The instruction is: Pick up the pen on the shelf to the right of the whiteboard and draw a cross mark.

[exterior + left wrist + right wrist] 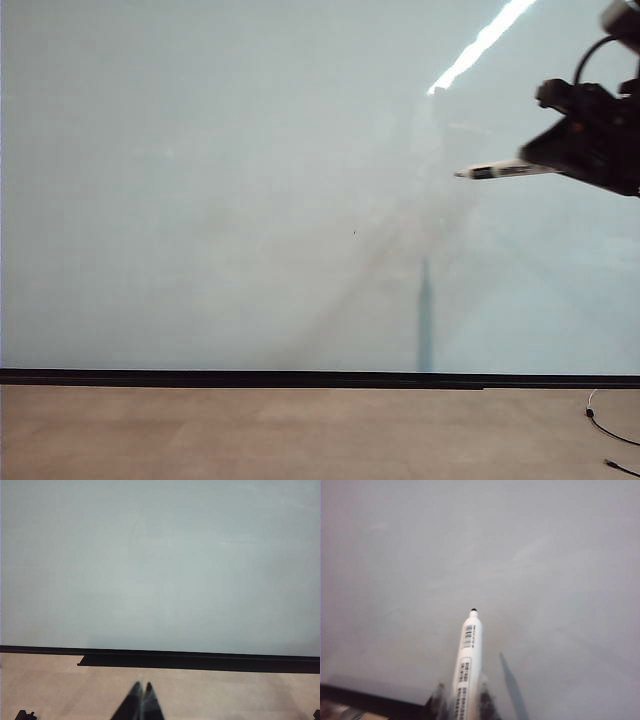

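Note:
The whiteboard (250,200) fills most of the exterior view. At its upper right my right gripper (548,166) is shut on the pen (505,170), a white barrel with black print, lying nearly level with its tip pointing left in front of the board. In the right wrist view the pen (468,655) sticks out from between the dark fingers (438,695), its dark tip close to the board (520,555); whether it touches I cannot tell. My left gripper (142,685) is shut and empty, low above the tan surface facing the board (160,565). No cross mark is in view, and the shelf is out of view.
A black strip (300,379) runs along the board's lower edge, with a black ledge (200,661) under it. The tan surface (300,435) lies below. A thin black cable (603,428) trails at the lower right. A tiny dark speck (354,233) sits on the board.

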Controlling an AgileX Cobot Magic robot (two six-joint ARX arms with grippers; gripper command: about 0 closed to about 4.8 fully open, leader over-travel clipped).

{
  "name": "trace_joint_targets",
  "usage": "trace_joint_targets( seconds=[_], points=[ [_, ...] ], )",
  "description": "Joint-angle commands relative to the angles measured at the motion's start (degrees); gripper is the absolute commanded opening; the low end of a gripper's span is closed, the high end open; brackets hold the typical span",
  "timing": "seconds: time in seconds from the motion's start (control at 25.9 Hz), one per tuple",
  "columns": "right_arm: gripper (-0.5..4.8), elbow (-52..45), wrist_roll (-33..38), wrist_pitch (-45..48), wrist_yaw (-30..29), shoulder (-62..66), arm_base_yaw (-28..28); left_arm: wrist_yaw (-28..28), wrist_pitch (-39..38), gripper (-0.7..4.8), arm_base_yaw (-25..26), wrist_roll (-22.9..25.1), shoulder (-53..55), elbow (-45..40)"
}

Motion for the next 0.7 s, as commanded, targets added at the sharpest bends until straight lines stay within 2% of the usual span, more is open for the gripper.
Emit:
trace_joint_targets(
  seconds=[0.04,0.39,0.7],
  points=[
    [-0.04,2.2,0.6,1.0,-2.7,2.1,1.7,0.2,0.5,-0.05,0.0,0.2,0.0,0.2],
    [-0.04,6.7,1.1,1.8,-4.8,8.6,5.6,0.2,0.5,-0.05,0.0,0.2,0.0,0.2],
    [-0.04,11.6,1.6,2.8,-0.5,14.1,8.8,0.2,0.5,-0.05,0.0,0.2,0.0,0.2]
  ],
)
